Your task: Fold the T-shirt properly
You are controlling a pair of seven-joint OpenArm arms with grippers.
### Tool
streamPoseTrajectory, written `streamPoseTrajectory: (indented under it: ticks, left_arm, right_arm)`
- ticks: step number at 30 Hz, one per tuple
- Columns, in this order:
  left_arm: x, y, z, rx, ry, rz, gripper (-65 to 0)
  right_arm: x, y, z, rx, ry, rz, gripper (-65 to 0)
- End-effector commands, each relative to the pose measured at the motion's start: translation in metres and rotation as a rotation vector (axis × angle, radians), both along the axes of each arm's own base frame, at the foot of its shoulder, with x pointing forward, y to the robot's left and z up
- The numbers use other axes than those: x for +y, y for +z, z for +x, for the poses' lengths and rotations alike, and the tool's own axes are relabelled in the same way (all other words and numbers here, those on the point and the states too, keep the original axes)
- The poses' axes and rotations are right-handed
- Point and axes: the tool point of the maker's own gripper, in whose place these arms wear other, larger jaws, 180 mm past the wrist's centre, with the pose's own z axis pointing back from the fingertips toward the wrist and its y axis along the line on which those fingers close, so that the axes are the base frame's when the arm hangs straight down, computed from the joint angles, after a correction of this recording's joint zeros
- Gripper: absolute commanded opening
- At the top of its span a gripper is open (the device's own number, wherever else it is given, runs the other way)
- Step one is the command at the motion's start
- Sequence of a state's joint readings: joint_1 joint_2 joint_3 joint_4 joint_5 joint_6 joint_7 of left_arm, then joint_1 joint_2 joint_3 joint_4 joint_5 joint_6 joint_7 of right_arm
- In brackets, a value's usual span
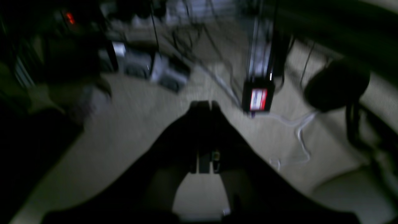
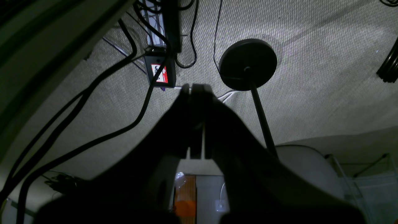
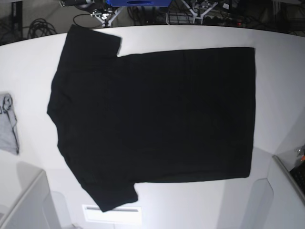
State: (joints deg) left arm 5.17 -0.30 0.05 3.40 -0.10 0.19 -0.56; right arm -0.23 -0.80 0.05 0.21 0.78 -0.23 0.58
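The black T-shirt (image 3: 157,114) lies spread flat on the white table (image 3: 276,95), plain side up, with its sleeves toward the left and its hem toward the right. Neither arm reaches over it in the base view. In the left wrist view my left gripper (image 1: 203,104) is shut with nothing between its fingers, and it hangs over carpeted floor away from the shirt; that picture is blurred. My right gripper (image 2: 194,87) is likewise shut and empty, also over the floor beside the table.
A small grey garment (image 3: 8,124) lies at the table's left edge. On the carpet below are black cables (image 2: 93,93), a box with a red label (image 2: 161,73) and a round black stand base (image 2: 247,63). Pale grey structures (image 3: 28,200) fill the lower corners of the base view.
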Motion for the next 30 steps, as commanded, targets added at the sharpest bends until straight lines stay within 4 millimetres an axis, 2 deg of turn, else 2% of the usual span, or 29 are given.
streamPoseTrajectory:
  ticks: [1,4,5,7,10,11,12,14,16,21,26,28,30]
  left_arm:
    - [0.0,0.0,0.001,-0.001,0.004,0.003,-64.8]
    - [0.0,-0.001,0.022,-0.035,0.005,0.003,-64.8]
    - [0.0,-0.001,0.024,-0.039,0.005,0.002,-64.8]
    - [0.0,-0.001,0.021,-0.034,0.004,0.002,-64.8]
    - [0.0,-0.001,0.013,-0.024,0.005,0.002,-65.0]
    - [0.002,0.0,0.009,-0.017,-0.001,0.005,-65.0]
    - [0.003,0.0,0.005,-0.011,-0.005,0.006,-64.8]
    - [0.005,0.0,0.002,-0.007,0.004,0.01,-64.8]
    - [0.015,0.001,-0.002,-0.001,0.002,0.025,-64.7]
    - [0.015,0.001,-0.002,-0.005,0.002,0.025,-64.5]
    - [0.013,0.002,0.003,-0.042,0.001,0.021,-63.7]
    - [0.013,0.003,0.001,-0.042,0.002,0.021,-57.9]
    - [0.013,0.003,0.0,-0.041,0.002,0.021,-47.1]
  right_arm:
    - [-0.002,0.0,-0.01,0.018,0.004,-0.007,-64.8]
    - [-0.001,0.0,-0.011,0.02,0.007,-0.004,-63.5]
    - [-0.001,0.0,-0.011,0.02,0.007,-0.004,-60.3]
    - [-0.001,0.001,-0.013,0.026,0.007,-0.002,-50.6]
    - [-0.001,0.001,-0.018,0.033,0.007,-0.002,-29.6]
    - [-0.001,0.001,-0.021,0.033,0.008,-0.002,-24.3]
    - [-0.001,0.001,-0.02,0.029,0.008,-0.002,-21.8]
    - [-0.001,0.001,-0.023,0.023,0.008,-0.002,-24.2]
    - [-0.001,0.001,-0.024,0.01,0.008,-0.002,-31.4]
    - [-0.001,0.002,-0.032,0.009,0.008,-0.001,-65.0]
    - [-0.001,0.002,-0.039,0.02,0.008,-0.001,-65.0]
    - [-0.001,0.002,-0.04,0.021,0.008,-0.001,-65.0]
    - [-0.001,0.002,-0.04,0.021,0.008,-0.001,-65.0]
